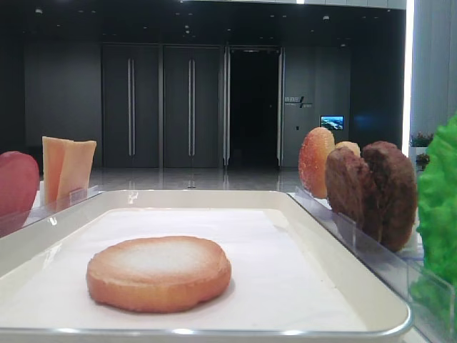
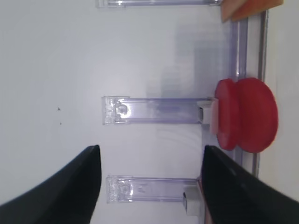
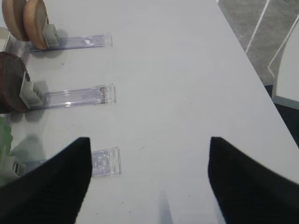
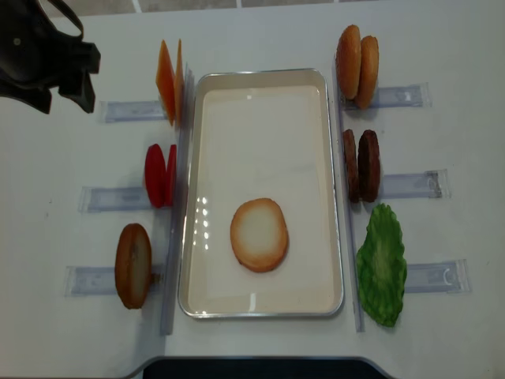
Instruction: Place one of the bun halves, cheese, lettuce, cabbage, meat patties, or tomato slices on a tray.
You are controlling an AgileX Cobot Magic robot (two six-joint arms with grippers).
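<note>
The white surface point(image 4: 260, 31) carries everything, and at its middle lies the long rimmed tray point(image 4: 331, 189), holding a single bun half point(image 4: 259, 234) flat, cut face up, toward its near end and about midway between left and right, apart from every wall of the tray. Right of the tray, in clear slotted holders, stand the green lettuce point(image 4: 382, 264) nearest, then the two brown meat patties point(image 4: 360, 165) upright and side by side, then two more bun halves point(image 4: 357, 55) at the far end. Left of the tray stand a browned bun top point(image 4: 132, 265) nearest, two red tomato slices point(image 4: 160, 174) touching each other in the middle holder, and the orange cheese slices point(image 4: 169, 81) at the far end, leaning together. The left claw point(image 4: 55, 67) hangs over the far left corner of the surface, well apart from the tray and just left of the cheese holder; in its wrist view the left claw's two dark fingers point(image 2: 70, 191) stand spread wide with bare surface and a clear holder point(image 2: 154, 110) between them, pinching nothing. The right claw point(image 3: 149, 182) shows only in its own wrist view, its fingers likewise spread wide over bare surface near the lettuce holder, gripping nothing
</note>
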